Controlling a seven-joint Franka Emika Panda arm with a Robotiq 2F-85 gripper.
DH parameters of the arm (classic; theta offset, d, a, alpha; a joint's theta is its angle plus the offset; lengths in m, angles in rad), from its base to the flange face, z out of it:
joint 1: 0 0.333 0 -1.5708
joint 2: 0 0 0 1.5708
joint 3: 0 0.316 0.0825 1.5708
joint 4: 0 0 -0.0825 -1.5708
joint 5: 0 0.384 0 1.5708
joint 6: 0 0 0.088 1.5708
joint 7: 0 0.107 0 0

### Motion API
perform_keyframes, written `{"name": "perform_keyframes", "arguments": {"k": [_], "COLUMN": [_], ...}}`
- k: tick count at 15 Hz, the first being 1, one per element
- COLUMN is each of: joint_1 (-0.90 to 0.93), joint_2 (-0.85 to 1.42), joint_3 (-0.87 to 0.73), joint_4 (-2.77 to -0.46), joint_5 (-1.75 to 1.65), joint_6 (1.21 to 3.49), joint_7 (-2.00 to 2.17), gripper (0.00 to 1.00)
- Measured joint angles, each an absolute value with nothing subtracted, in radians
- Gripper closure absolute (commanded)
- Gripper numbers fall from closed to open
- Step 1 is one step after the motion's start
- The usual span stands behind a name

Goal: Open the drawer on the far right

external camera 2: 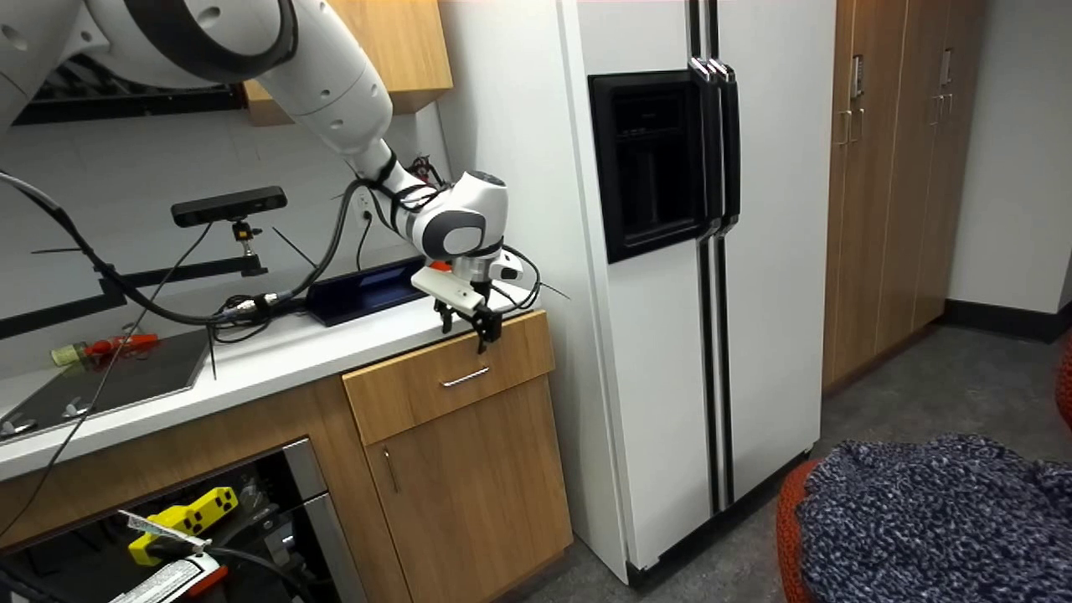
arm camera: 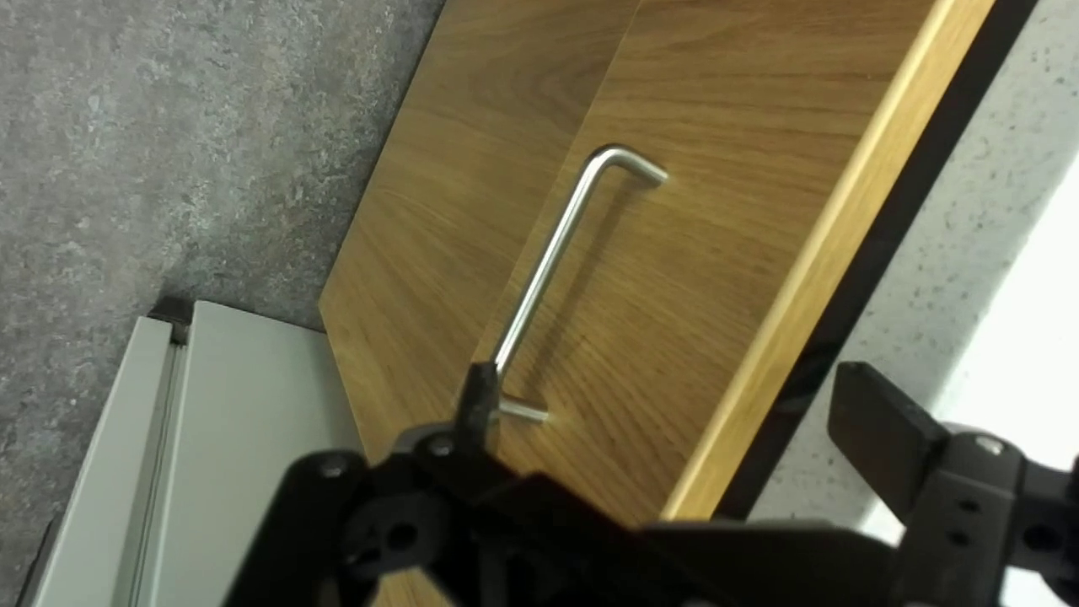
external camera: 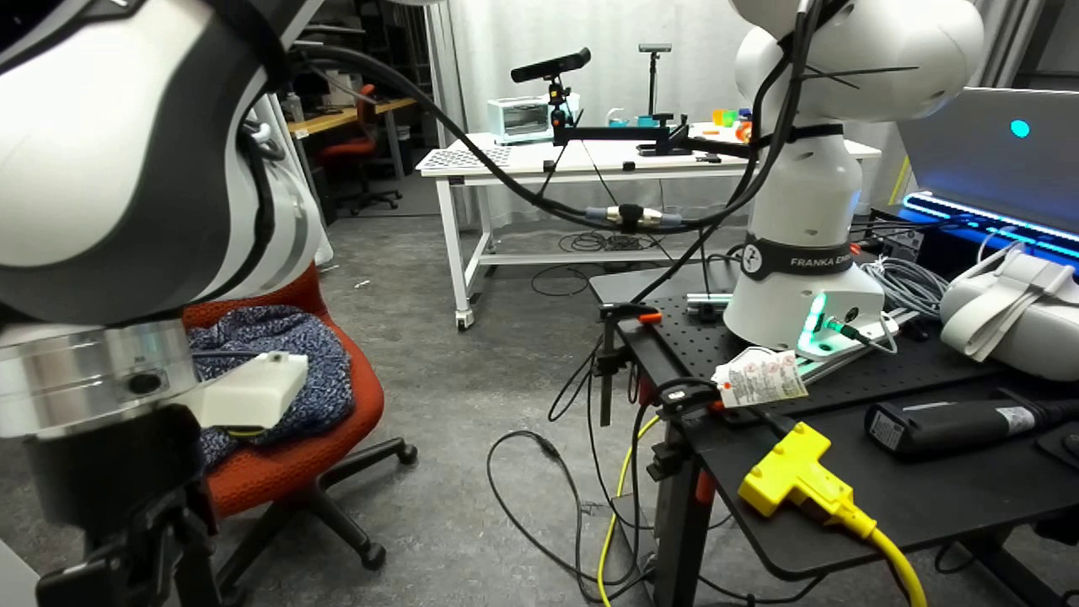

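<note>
The drawer has a plain wood front with a silver bar handle, under the white countertop beside the fridge. In the wrist view the drawer front fills the middle, with the handle on it. A dark gap shows between the front's top edge and the countertop; the inside of the drawer is hidden. My gripper is open and empty. One finger overlaps the lower end of the handle, contact unclear; the other is over the countertop. In an exterior view the gripper is just above the handle at the drawer's top edge.
The fridge stands right beside the drawer. A cabinet door is below it. A dark laptop-like panel and cables lie on the countertop. An orange chair with a knitted cushion stands near the arm.
</note>
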State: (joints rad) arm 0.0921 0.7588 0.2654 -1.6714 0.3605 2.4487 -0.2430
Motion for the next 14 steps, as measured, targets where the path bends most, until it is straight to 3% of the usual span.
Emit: {"name": "perform_keyframes", "arguments": {"k": [14], "joint_1": [0.086], "joint_2": [0.783], "joint_3": [0.247], "joint_4": [-1.668], "joint_5": [0.318], "joint_6": [2.463], "joint_7": [-0.207], "gripper": [0.00]}}
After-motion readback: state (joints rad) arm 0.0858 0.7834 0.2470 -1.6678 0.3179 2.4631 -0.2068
